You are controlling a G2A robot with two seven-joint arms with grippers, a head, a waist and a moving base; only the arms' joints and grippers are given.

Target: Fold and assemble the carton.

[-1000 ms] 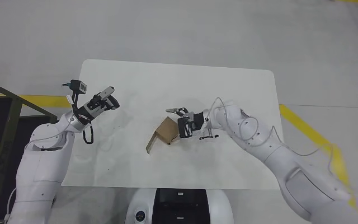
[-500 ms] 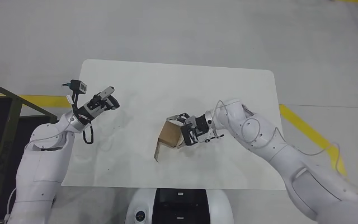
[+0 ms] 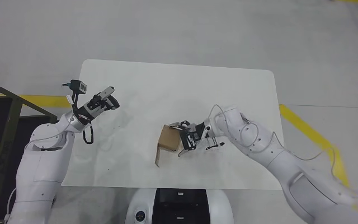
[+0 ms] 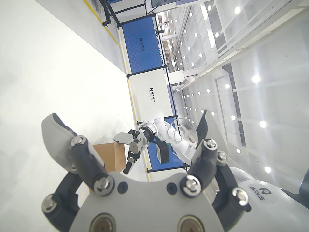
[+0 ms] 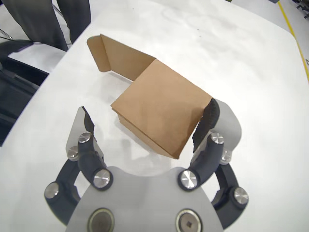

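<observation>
carton (image 3: 168, 139): you've got it partly folded near the front-middle of the worktop (image 3: 168, 84), one flap hanging open | right claw (image 5: 148, 111): spread wide around it, one pad touching the carton's edge, the other off it | left claw (image 3: 112, 96): spread too, empty, over the worktop's left side, well apart

Left wrist report. My left gripper (image 4: 128, 117) has its fingers (image 4: 58, 131) spread wide apart over the white table (image 4: 60, 73). The brown carton (image 4: 108, 154) sits on the table, partly hidden behind one of those fingers. My right gripper (image 4: 123, 154) is at the carton's far side, one finger at its top edge, the other lower beside its wall, jaws apart. Blue and white panels (image 4: 149, 90) stand beyond the carton.
</observation>
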